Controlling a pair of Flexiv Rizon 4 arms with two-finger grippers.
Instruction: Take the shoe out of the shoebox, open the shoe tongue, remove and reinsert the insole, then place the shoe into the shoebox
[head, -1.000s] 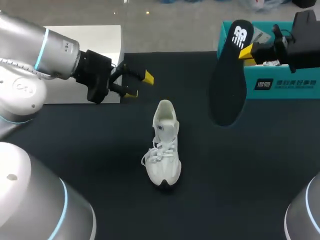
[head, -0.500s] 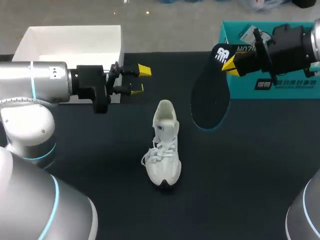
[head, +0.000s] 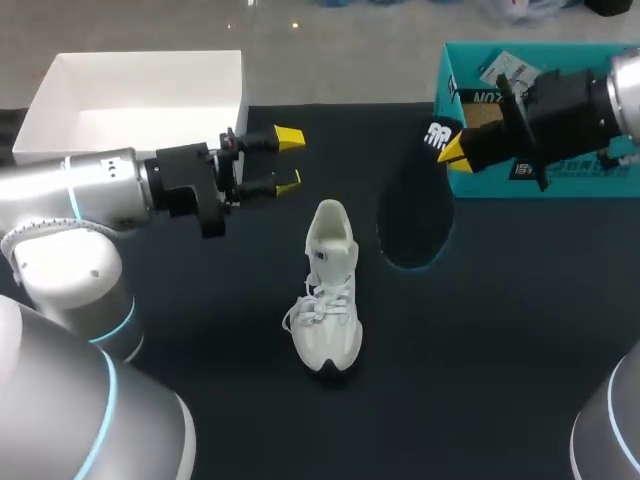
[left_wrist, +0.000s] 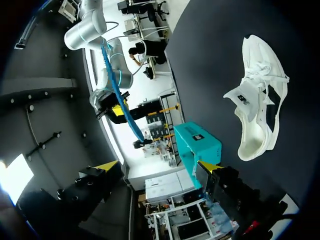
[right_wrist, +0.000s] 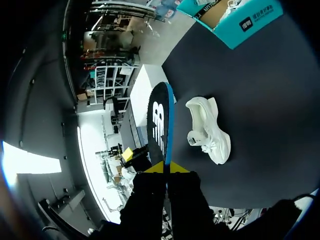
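A white shoe (head: 328, 290) stands upright on the dark table, heel toward the far side, laces loose; it also shows as the shoe (left_wrist: 257, 100) and the shoe (right_wrist: 207, 130). My right gripper (head: 452, 150) is shut on the heel end of a black insole (head: 415, 215), which hangs down to the right of the shoe's heel. In the right wrist view the insole (right_wrist: 160, 125) runs out ahead from between the shut tips of the right gripper (right_wrist: 165, 167). My left gripper (head: 289, 160) hovers open and empty to the left of and beyond the heel; the left gripper (left_wrist: 159, 166) has its tips far apart.
A teal shoebox (head: 545, 175) sits at the back right, behind my right arm, with paper inside. A white box (head: 140, 95) stands at the back left, behind my left arm. The shoebox (right_wrist: 230, 20) lies beyond the shoe.
My right arm has carried the insole left and down, closer to the shoe's heel. My left arm has risen a little, and its open gripper now points rightward near the heel.
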